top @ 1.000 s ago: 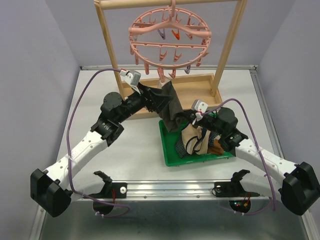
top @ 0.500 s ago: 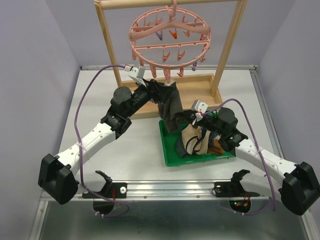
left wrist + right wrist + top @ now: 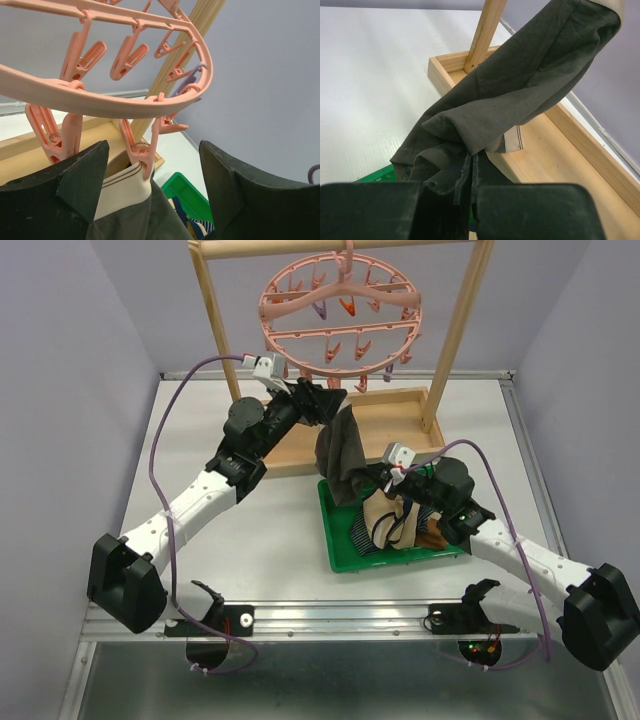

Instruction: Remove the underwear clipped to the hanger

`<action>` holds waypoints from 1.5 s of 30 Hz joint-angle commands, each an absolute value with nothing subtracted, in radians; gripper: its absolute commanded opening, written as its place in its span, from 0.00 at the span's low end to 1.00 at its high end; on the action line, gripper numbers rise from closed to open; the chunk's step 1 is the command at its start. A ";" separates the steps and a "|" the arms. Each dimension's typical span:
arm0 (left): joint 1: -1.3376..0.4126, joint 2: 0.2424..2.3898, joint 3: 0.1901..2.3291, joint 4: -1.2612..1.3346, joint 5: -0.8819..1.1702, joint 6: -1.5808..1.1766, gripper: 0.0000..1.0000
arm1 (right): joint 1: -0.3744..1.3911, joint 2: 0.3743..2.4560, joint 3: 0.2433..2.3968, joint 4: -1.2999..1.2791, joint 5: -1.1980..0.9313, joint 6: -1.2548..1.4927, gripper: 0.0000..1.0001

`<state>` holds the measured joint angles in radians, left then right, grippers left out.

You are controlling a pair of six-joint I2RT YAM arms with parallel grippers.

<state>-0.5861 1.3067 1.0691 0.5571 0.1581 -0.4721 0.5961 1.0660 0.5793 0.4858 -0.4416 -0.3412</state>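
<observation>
The last clipped underwear (image 3: 340, 452), dark with a beige waistband, hangs from one pink clip (image 3: 140, 151) on the near side of the hanger (image 3: 341, 312), and its lower end trails toward the green tray (image 3: 328, 530), where other pairs lie heaped; the left jaws stand wide open, one on each side of that clip and the waistband just below it, gripping nothing; the right jaws are closed on the garment's lower hem, above the tray; to do this well, I judge the left jaws should close on the waistband right under the clip and draw straight down, while the right arm (image 3: 505, 545) keeps only light tension, so the ring does not swing or tilt on the wooden frame (image 3: 213, 330); compared with a second ago, the left arm (image 3: 210, 485) has moved level, back toward the ring, and the cloth now hangs steeper; the right arm has not moved
</observation>
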 commanded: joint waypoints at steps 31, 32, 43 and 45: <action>-0.540 1.309 1.137 0.600 0.190 -0.396 0.73 | 0.591 1.066 0.572 0.558 -0.459 -0.344 0.00; -0.541 1.295 1.131 0.588 0.187 -0.385 0.73 | 0.591 1.068 0.574 0.558 -0.462 -0.344 0.00; -0.541 1.060 1.023 0.367 0.170 -0.232 0.81 | 0.591 1.130 0.635 0.565 -0.521 -0.336 0.00; -0.541 1.028 0.988 0.336 0.167 -0.206 0.81 | 0.592 1.140 0.650 0.566 -0.528 -0.334 0.01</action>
